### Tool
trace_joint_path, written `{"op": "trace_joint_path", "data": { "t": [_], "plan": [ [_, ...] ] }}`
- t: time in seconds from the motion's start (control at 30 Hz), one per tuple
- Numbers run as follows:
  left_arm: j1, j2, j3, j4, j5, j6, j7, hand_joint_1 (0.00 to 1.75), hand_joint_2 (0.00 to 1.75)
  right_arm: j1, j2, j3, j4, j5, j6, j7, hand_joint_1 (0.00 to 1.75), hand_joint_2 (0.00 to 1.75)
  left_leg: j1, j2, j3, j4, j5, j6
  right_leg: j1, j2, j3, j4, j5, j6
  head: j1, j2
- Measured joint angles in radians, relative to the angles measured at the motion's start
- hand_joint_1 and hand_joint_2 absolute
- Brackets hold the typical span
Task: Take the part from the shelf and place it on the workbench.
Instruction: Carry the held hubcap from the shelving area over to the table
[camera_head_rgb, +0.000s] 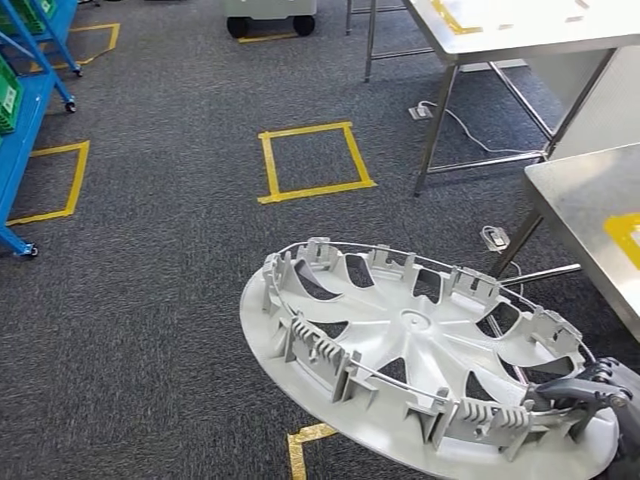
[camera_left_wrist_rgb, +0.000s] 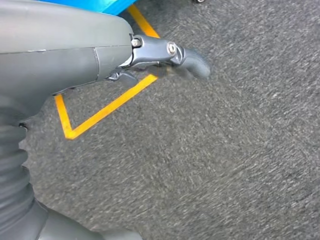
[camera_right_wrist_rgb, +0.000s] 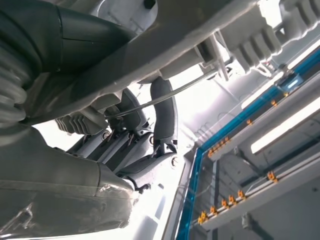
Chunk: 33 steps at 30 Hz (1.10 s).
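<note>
One wheel cover (camera_head_rgb: 423, 345), rim gripped by your right hand (camera_head_rgb: 596, 395), is tilting over carpet (camera_head_rgb: 166, 250); your left hand (camera_left_wrist_rgb: 166, 55) is hanging released.

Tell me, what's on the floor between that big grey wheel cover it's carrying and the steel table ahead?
In the head view, mostly grey carpet lies between the wheel cover and the table, with a yellow tape square marked on it.

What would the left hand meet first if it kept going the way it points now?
Likely just the grey carpet. In the left wrist view the left hand holds nothing and points over bare floor, just beyond the yellow tape. Depth is unclear, so that's a guess.
</note>
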<state>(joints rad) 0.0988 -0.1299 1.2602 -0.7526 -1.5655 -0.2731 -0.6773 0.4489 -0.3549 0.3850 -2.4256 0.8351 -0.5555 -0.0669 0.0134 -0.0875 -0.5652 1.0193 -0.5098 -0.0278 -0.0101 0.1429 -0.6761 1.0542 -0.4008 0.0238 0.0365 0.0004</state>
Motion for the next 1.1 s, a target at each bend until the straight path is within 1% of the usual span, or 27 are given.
{"op": "trace_joint_path", "data": {
  "t": [0.03,0.07,0.1,0.13,0.2,0.23,0.27,0.3,0.33,0.4,0.43,0.47,0.5,0.57,0.63,0.7,0.73,0.77,0.8,0.83,0.87,0.9,0.93,0.97,1.0,1.07,1.1],
  "plan": [
    [-0.001,0.001,0.003,0.0,-0.002,-0.001,0.0,0.0,1.75,0.0,0.0,0.0,0.0,-0.001,-0.002,-0.001,1.75,1.75,-0.001,0.011,0.003,0.0,0.004,0.007,-0.002,0.012,-0.004,-0.005,0.002,0.008,0.0,0.0],
    [-0.003,0.001,0.004,0.0,-0.002,-0.001,0.0,0.0,1.75,0.001,0.0,0.001,0.001,-0.003,-0.003,-0.001,1.75,1.75,-0.001,0.023,0.007,-0.004,0.016,0.014,-0.002,0.011,-0.007,-0.004,0.002,0.014,0.0,0.0],
    [-0.005,0.002,0.005,0.0,-0.003,-0.001,0.0,0.0,1.75,0.0,0.0,0.001,0.001,-0.004,-0.003,-0.002,1.75,1.75,0.0,0.036,0.01,-0.009,0.023,0.022,0.0,-0.009,-0.014,0.007,-0.008,0.018,0.003,0.0],
    [-0.006,0.002,0.006,0.0,-0.003,-0.002,0.0,0.0,1.75,-0.002,0.0,0.001,0.001,-0.006,-0.003,-0.002,1.75,1.75,0.001,0.05,0.014,-0.013,0.027,0.028,0.003,-0.04,-0.028,0.039,-0.031,0.022,0.005,0.0],
    [-0.004,0.003,0.01,0.0,-0.003,-0.004,0.0,0.0,1.75,-0.007,0.0,0.001,0.001,-0.007,-0.003,-0.003,1.75,1.75,-0.002,0.077,0.017,-0.015,0.027,0.035,0.006,-0.109,-0.076,0.156,-0.103,0.027,0.008,0.0],
    [-0.002,0.002,0.011,0.0,-0.004,-0.006,0.0,0.0,1.75,-0.008,0.0,0.001,0.001,-0.007,-0.004,-0.004,1.75,1.75,-0.004,0.091,0.018,-0.015,0.026,0.036,0.004,-0.125,-0.1,0.218,-0.133,0.031,0.008,0.0],
    [0.0,0.002,0.013,0.0,-0.004,-0.009,0.0,0.0,1.75,-0.008,0.0,0.002,0.001,-0.007,-0.005,-0.005,1.75,1.75,-0.004,0.106,0.019,-0.015,0.025,0.036,0.002,-0.133,-0.113,0.256,-0.148,0.034,0.008,0.0],
    [0.002,0.002,0.013,-0.001,-0.004,-0.013,-0.001,0.0,1.75,-0.007,0.0,0.002,0.001,-0.006,-0.006,-0.006,1.75,1.75,-0.004,0.119,0.02,-0.015,0.023,0.034,0.0,-0.137,-0.107,0.259,-0.144,0.036,0.008,0.0],
    [0.002,0.001,0.013,-0.002,-0.004,-0.016,-0.001,0.0,1.75,-0.007,0.0,0.002,0.001,-0.007,-0.008,-0.007,1.75,1.75,-0.003,0.132,0.023,-0.015,0.02,0.032,-0.002,-0.144,-0.08,0.222,-0.125,0.039,0.008,0.0],
    [0.003,-0.002,0.013,-0.007,-0.004,-0.022,-0.001,0.0,1.75,-0.008,0.0,0.003,0.001,-0.01,-0.012,-0.009,1.75,1.75,-0.003,0.154,0.033,-0.014,0.012,0.022,-0.003,-0.178,0.008,0.089,-0.078,0.042,0.009,0.0],
    [0.004,-0.004,0.014,-0.01,-0.004,-0.024,-0.001,0.0,1.75,-0.008,0.0,0.004,0.001,-0.014,-0.016,-0.012,1.75,1.75,-0.004,0.163,0.038,-0.014,0.007,0.016,-0.002,-0.192,0.042,0.036,-0.064,0.039,0.007,0.0],
    [0.004,-0.005,0.014,-0.015,-0.004,-0.026,-0.002,0.0,1.75,-0.008,0.0,0.004,0.001,-0.019,-0.021,-0.015,1.75,1.75,-0.006,0.17,0.044,-0.014,0.004,0.009,0.0,-0.2,0.061,0.008,-0.06,0.034,0.006,0.0],
    [0.004,-0.006,0.015,-0.019,-0.004,-0.029,-0.002,0.0,1.75,-0.008,0.0,0.005,0.001,-0.024,-0.027,-0.018,1.75,1.75,-0.007,0.178,0.049,-0.015,0.002,0.003,0.002,-0.197,0.066,0.001,-0.062,0.027,0.005,0.0],
    [0.0,-0.009,0.015,-0.025,-0.004,-0.032,-0.003,0.0,1.75,-0.008,0.0,0.005,0.001,-0.031,-0.034,-0.024,1.75,1.75,-0.004,0.188,0.058,-0.02,-0.001,-0.009,0.003,-0.175,0.066,-0.003,-0.059,0.012,0.004,0.0],
    [-0.004,-0.012,0.015,-0.027,-0.004,-0.034,-0.003,0.0,1.75,-0.011,0.0,0.005,0.0,-0.034,-0.036,-0.026,1.75,1.75,0.0,0.159,0.047,0.011,-0.028,-0.018,0.0,-0.156,0.068,-0.007,-0.056,-0.002,0.002,0.0],
    [-0.004,-0.014,0.017,-0.028,-0.004,-0.034,-0.003,0.0,1.75,-0.013,0.0,0.005,0.0,-0.037,-0.038,-0.028,1.75,1.75,0.001,0.112,-0.009,0.125,-0.088,-0.019,-0.001,-0.135,0.068,-0.009,-0.055,-0.011,-0.001,0.0],
    [-0.002,-0.014,0.019,-0.028,-0.004,-0.034,-0.003,0.0,1.75,-0.013,0.0,0.005,0.001,-0.037,-0.038,-0.028,1.75,1.75,0.001,0.1,-0.048,0.196,-0.116,-0.019,0.0,-0.123,0.068,-0.009,-0.055,-0.014,-0.002,0.0],
    [-0.001,-0.014,0.02,-0.028,-0.004,-0.035,-0.003,0.0,1.75,-0.012,0.0,0.006,0.001,-0.037,-0.038,-0.028,1.75,1.75,0.0,0.094,-0.079,0.249,-0.128,-0.017,0.001,-0.11,0.067,-0.009,-0.055,-0.015,-0.002,0.0],
    [0.0,-0.015,0.021,-0.028,-0.004,-0.035,-0.003,0.0,1.75,-0.011,0.0,0.006,0.001,-0.038,-0.039,-0.028,1.75,1.75,-0.001,0.091,-0.095,0.27,-0.121,-0.015,0.002,-0.097,0.068,-0.009,-0.055,-0.015,-0.002,0.0],
    [0.001,-0.015,0.022,-0.029,-0.004,-0.036,-0.003,0.0,1.75,-0.01,0.0,0.006,0.001,-0.038,-0.04,-0.029,1.75,1.75,-0.002,0.088,-0.092,0.251,-0.094,-0.011,0.002,-0.083,0.069,-0.009,-0.054,-0.015,-0.002,0.0],
    [0.002,-0.016,0.022,-0.031,-0.004,-0.037,-0.003,0.0,1.75,-0.009,0.0,0.006,0.001,-0.038,-0.042,-0.029,1.75,1.75,-0.003,0.079,-0.071,0.197,-0.055,-0.007,0.002,-0.069,0.07,-0.009,-0.054,-0.014,-0.002,0.0],
    [0.002,-0.016,0.022,-0.033,-0.004,-0.037,-0.002,0.0,1.75,-0.008,0.001,0.006,0.001,-0.037,-0.046,-0.03,1.75,1.75,-0.003,0.058,-0.042,0.129,-0.017,-0.003,0.001,-0.057,0.07,-0.009,-0.053,-0.012,-0.002,0.0],
    [0.003,-0.016,0.023,-0.036,-0.004,-0.037,-0.001,0.0,1.75,-0.007,0.001,0.006,0.001,-0.037,-0.051,-0.031,1.75,1.75,-0.002,0.039,-0.014,0.063,0.008,0.0,0.002,-0.044,0.068,-0.007,-0.052,-0.009,-0.002,0.0],
    [0.003,-0.017,0.024,-0.04,-0.004,-0.038,0.001,0.0,1.75,-0.007,0.001,0.005,0.0,-0.036,-0.056,-0.032,1.75,1.75,-0.002,0.023,0.005,0.017,0.021,0.002,0.002,-0.032,0.065,-0.007,-0.051,-0.004,-0.002,0.0],
    [0.003,-0.017,0.025,-0.043,-0.004,-0.039,0.004,0.0,1.75,-0.006,0.001,0.005,0.0,-0.036,-0.061,-0.033,1.75,1.75,-0.002,0.016,0.014,-0.005,0.022,0.004,0.001,-0.021,0.062,-0.008,-0.049,0.002,-0.003,0.0],
    [0.001,-0.019,0.026,-0.049,-0.004,-0.043,0.008,0.0,1.75,-0.004,0.003,0.005,0.0,-0.033,-0.066,-0.035,1.75,1.75,-0.005,0.034,0.019,-0.016,0.024,0.011,-0.003,-0.004,0.055,-0.014,-0.042,0.014,-0.006,0.0],
    [0.0,-0.02,0.026,-0.053,-0.004,-0.044,0.01,0.0,1.75,-0.003,0.004,0.005,0.0,-0.032,-0.067,-0.036,1.75,1.75,-0.004,0.046,0.021,-0.021,0.028,0.018,-0.002,-0.018,0.049,-0.01,-0.045,0.019,-0.006,0.0]
  ]
}}
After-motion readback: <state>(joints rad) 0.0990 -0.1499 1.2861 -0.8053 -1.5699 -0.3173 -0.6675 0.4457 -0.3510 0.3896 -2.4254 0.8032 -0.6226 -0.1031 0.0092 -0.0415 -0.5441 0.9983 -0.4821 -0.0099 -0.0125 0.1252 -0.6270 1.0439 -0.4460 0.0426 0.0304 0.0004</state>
